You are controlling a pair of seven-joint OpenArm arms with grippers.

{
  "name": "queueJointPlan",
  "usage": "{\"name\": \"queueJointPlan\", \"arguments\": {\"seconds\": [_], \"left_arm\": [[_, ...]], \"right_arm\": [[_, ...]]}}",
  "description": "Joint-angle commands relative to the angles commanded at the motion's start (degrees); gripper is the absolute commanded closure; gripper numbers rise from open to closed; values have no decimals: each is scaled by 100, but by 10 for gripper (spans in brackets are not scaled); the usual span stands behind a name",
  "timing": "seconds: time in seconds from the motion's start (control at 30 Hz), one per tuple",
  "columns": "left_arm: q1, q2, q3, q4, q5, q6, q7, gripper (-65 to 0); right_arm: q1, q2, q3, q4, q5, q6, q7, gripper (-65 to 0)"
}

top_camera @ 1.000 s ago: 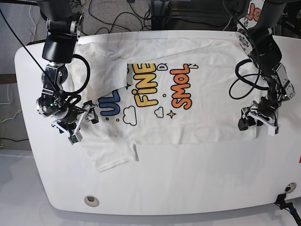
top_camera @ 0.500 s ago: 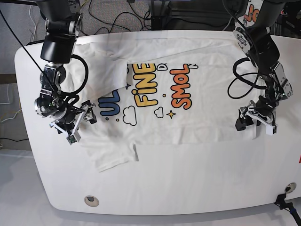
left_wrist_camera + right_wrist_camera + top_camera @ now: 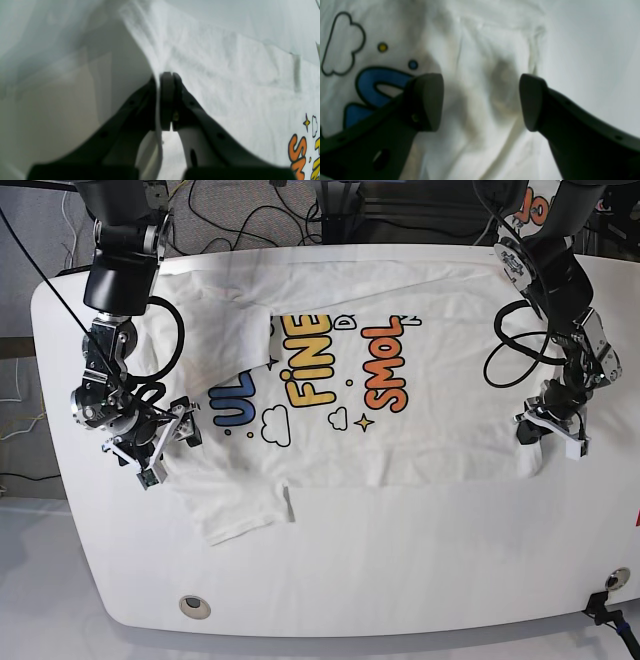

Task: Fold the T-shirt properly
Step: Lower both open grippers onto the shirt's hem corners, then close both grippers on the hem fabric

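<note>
- The T-shirt [image 3: 400,360], a large white short-sleeved cotton garment printed with blue, yellow and orange letters, outlined clouds and small stars, lay spread print-up across the white rounded table [image 3: 420,580], with one sleeve folded over onto the chest near the blue letters.
- The left gripper [image 3: 163,100] had its dark jaws pressed together on a thin raised ridge of the shirt's white cloth, apparently at the hem edge, though the wrist view was blurred.
- In the base view that left gripper [image 3: 552,432] sat at the shirt's hem side.
- The right gripper [image 3: 481,101] stood with its jaws spread wide over rumpled cloth beside the blue lettering, gripping nothing.
- In the base view it [image 3: 150,442] hung over the shirt's sleeve side.
</note>
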Motion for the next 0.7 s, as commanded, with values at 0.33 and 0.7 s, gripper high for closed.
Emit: {"name": "queueJointPlan", "arguments": {"seconds": [0.33,0.7], "left_arm": [[26,-9,35,396,9,0,18,0],[149,-18,44,404,18,0,18,0]], "right_arm": [[765,158,9,-1292,9,0,668,-449],[1213,352,-26,-2690,9,0,1785,-451]]}}
